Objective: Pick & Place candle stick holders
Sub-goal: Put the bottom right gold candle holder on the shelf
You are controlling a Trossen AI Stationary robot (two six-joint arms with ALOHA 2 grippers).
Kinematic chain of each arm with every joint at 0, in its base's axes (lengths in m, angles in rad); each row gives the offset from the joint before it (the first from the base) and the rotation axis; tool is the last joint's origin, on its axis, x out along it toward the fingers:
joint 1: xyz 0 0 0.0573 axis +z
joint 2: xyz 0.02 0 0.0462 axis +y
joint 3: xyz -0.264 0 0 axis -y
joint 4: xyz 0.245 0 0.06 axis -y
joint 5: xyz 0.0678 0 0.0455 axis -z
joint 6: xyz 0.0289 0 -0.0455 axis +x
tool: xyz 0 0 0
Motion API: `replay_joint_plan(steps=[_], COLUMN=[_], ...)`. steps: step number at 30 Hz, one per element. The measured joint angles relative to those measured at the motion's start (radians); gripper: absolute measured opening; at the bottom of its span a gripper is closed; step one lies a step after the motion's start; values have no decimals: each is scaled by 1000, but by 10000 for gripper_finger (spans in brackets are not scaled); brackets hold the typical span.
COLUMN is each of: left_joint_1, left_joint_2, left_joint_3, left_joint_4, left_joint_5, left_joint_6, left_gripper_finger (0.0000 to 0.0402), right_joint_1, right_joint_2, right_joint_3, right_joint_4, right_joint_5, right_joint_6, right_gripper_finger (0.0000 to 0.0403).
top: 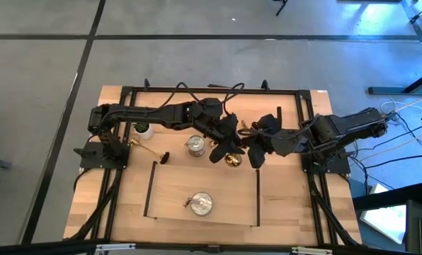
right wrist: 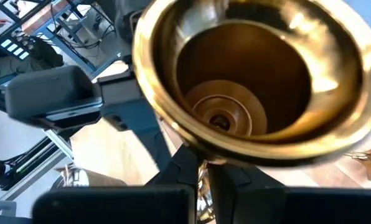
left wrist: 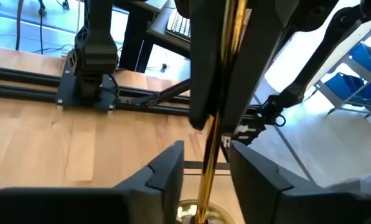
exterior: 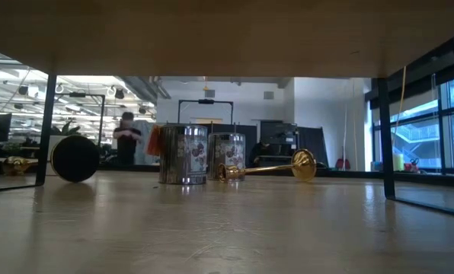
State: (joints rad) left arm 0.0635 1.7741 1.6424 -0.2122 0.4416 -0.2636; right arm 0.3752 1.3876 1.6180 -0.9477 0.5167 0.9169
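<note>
1. On the left of the pale wooden surface [top: 126, 212] we see a shiny gold brass holder with slim stem and round base [top: 149, 151] lying on its side, and beside it a squat silver-grey round metal holder [top: 195, 146].
2. At centre, our left pincer [top: 224, 150] straddles the stem of another gold brass stemmed holder [left wrist: 218, 112], part-open; whether it grips yet, we cannot tell.
3. Our right pincer [top: 257, 149] clamps that same holder, its long axis running between both pincers.
</note>
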Motion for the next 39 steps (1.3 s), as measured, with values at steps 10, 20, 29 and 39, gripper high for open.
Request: replay_joint_plan(steps=[10,20,29,39], left_joint_1=[-5,-11,14,-89], left_joint_2=[0,-34,-149,-201], left_joint_3=[0,-2,-2,-2], left_joint_4=[-10,-44,-119,-79], left_joint_5=[4,-9,-30,-251], left_joint_6=[-15,-14,22,-31], left_gripper_finger=[14,13,13,13], right_joint_1=[7,46,114,235], right_joint_2=[0,0,0,0], right_joint_3=[0,0,0,0], right_joint_4=[-2,1,6,-24], right_joint_5=[-19,-47,-261,-98], right_joint_6=[-32,-34,-14,21], right_gripper_finger=[56,149,155,134])
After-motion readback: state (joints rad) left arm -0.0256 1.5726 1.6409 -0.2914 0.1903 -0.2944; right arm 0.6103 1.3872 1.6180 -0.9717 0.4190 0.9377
